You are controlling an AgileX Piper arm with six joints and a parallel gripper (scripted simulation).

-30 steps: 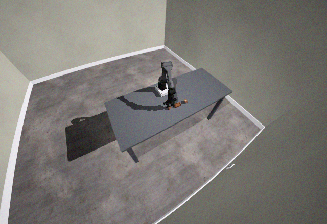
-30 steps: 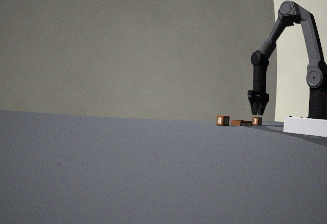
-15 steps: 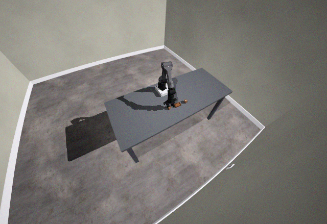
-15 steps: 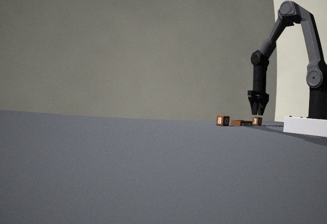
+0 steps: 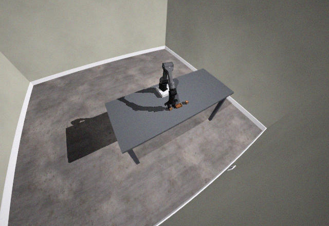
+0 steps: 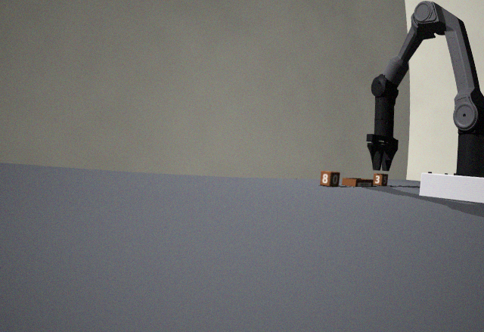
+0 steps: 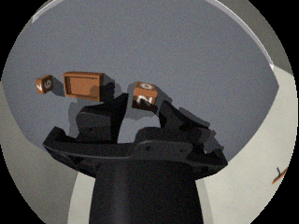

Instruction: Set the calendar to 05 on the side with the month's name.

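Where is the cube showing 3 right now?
In the exterior view, the cube showing 3 sits on the table just right of the tray, directly under the open gripper.

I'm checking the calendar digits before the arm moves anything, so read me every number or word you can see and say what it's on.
"8": left face of the far cube.
"0": same cube's shaded face, faint.
"3": cube under the open gripper.
That cube's shaded face: unreadable.
Strip on the tray: too small to read.

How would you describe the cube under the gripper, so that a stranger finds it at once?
Find the grey table and the dark arm's open gripper. Directly below it stands a small brown wooden cube, beside the flat brown tray. It shows a white 3; the other cube shows 8.
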